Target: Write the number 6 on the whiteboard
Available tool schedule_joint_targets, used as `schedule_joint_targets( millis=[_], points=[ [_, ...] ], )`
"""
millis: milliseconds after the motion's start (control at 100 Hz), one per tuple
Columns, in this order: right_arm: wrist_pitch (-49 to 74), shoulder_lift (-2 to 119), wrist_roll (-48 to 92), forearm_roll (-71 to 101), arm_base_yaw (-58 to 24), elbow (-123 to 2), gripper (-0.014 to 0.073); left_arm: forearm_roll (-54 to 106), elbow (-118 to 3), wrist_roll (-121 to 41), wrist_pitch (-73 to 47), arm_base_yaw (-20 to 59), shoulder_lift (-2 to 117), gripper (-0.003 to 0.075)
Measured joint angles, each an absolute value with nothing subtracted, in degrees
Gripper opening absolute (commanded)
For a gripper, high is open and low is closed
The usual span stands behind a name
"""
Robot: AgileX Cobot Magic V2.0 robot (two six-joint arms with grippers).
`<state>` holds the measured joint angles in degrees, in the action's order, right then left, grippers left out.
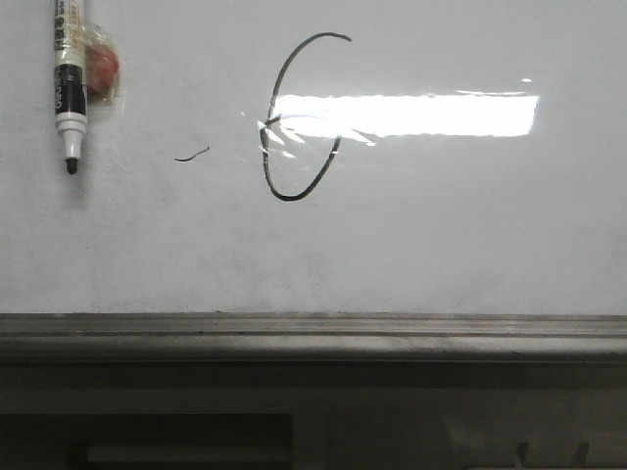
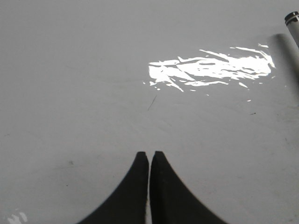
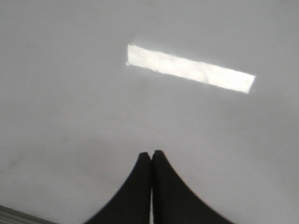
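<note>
The number 6 [image 1: 294, 127] is drawn in thin black line on the whiteboard [image 1: 441, 225], its oval loop crossing the left end of the light glare. A black-and-white marker [image 1: 67, 88] lies uncapped at the board's far left, tip toward the front; its end [image 2: 293, 23] shows at the edge of the left wrist view. My left gripper [image 2: 149, 154] is shut with nothing in it, over bare board. In its own wrist view my right gripper [image 3: 151, 153] is likewise shut and empty above the board. Neither gripper shows in the front view.
A short black squiggle [image 1: 192, 154] sits between marker and numeral. A red-and-clear object [image 1: 102, 67] lies against the marker. The grey metal ledge [image 1: 313, 333] runs along the board's front edge; its corner [image 3: 18, 215] shows in the right wrist view.
</note>
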<state>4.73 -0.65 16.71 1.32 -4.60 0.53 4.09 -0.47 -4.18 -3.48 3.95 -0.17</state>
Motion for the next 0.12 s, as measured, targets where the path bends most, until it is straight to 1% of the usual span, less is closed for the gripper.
schedule_joint_targets(
  millis=[120],
  points=[
    [4.73, -0.65, 16.71, 1.32, -4.60, 0.53, -0.0065, 4.09, -0.47, -4.18, -3.48, 3.95, -0.17, -0.0020]
  ],
)
